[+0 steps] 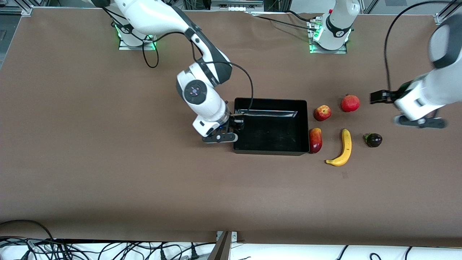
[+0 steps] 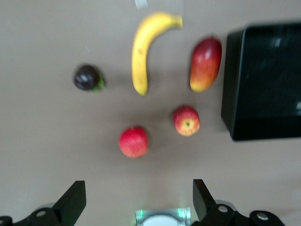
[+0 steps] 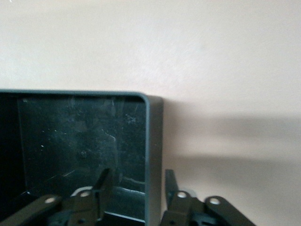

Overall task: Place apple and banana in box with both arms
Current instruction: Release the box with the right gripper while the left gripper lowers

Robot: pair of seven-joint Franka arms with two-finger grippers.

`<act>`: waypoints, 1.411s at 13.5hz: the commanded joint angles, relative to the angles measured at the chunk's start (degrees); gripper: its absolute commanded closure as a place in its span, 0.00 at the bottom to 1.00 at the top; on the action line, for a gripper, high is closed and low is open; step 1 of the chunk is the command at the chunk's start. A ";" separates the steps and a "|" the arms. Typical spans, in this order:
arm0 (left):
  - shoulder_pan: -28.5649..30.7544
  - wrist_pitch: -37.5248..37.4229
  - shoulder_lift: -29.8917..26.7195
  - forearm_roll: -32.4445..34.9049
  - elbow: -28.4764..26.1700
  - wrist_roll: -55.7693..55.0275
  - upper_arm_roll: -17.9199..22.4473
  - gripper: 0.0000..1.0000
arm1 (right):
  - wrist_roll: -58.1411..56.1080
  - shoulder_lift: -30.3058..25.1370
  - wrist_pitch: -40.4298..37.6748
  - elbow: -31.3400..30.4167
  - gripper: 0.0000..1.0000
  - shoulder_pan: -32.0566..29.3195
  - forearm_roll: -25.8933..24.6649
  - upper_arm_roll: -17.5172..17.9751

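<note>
The black box (image 1: 270, 152) sits mid-table. My right gripper (image 1: 236, 124) is down at the box's wall toward the right arm's end. In the right wrist view its open fingers (image 3: 105, 186) straddle that wall (image 3: 154, 141), one inside and one outside. The apple (image 1: 322, 112) lies just past the box toward the left arm's end. The banana (image 1: 343, 148) lies nearer the front camera. My left gripper (image 1: 420, 122) hangs open and empty over the table, past the fruits toward the left arm's end. Its wrist view shows the gripper (image 2: 136, 207), the apple (image 2: 186, 120), the banana (image 2: 143, 47) and the box (image 2: 263, 84).
A red pomegranate (image 1: 350, 103) (image 2: 134, 141) lies beside the apple. A red-yellow mango (image 1: 315, 140) (image 2: 205, 64) touches the box's wall. A dark purple fruit (image 1: 373, 140) (image 2: 88, 77) lies beside the banana. The arm bases (image 1: 328, 34) stand along the table's edge farthest from the front camera.
</note>
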 commanded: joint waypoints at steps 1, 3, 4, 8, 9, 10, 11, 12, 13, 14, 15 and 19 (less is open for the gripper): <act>0.10 -0.26 2.38 0.69 -4.14 0.50 -3.06 0.00 | -1.85 -7.98 -9.44 -1.10 0.00 -1.30 -0.06 -5.70; 0.19 5.51 1.25 0.95 -10.02 1.03 -4.13 0.00 | -4.39 -12.46 -15.68 -1.18 0.00 -1.30 0.02 -10.97; 0.45 11.20 0.28 0.95 -13.88 3.99 -4.31 0.00 | -6.58 -14.49 -19.37 -1.18 0.00 -1.30 0.02 -13.70; 0.27 31.33 -1.92 3.75 -28.29 10.96 -8.94 0.00 | -16.69 -25.46 -33.35 -4.94 0.00 -1.30 -0.06 -23.20; 0.36 38.35 -3.49 5.42 -33.73 10.96 -9.57 0.00 | -18.36 -29.15 -35.21 -8.01 0.00 -1.21 -0.24 -25.13; 0.36 44.16 -4.03 5.44 -38.05 10.35 -9.58 0.00 | -19.86 -32.58 -35.75 -11.43 0.00 -1.21 -1.72 -26.19; 0.45 48.05 -3.86 5.44 -40.44 10.35 -9.67 0.00 | -20.22 -36.61 -35.84 -14.77 0.00 -1.21 -5.47 -26.12; 0.62 51.57 -3.60 5.44 -42.55 10.44 -9.67 0.00 | -20.23 -39.87 -35.93 -17.42 0.00 -1.47 -9.34 -25.25; 0.54 54.48 -3.51 5.44 -44.49 10.35 -9.67 0.00 | -20.40 -42.43 -36.10 -19.62 0.00 -4.61 -11.21 -22.72; 0.54 57.55 -2.81 5.44 -46.25 10.00 -9.67 0.00 | -21.71 -43.76 -36.28 -20.51 0.00 -11.08 -11.75 -17.38; 0.54 60.71 -1.94 5.44 -47.66 9.65 -9.67 0.00 | -24.94 -43.86 -36.72 -20.35 0.00 -19.58 -11.84 -10.72; 1.15 63.39 0.36 5.52 -48.46 9.65 -9.67 0.63 | -29.45 -44.21 -37.16 -19.99 0.00 -35.11 -12.02 1.63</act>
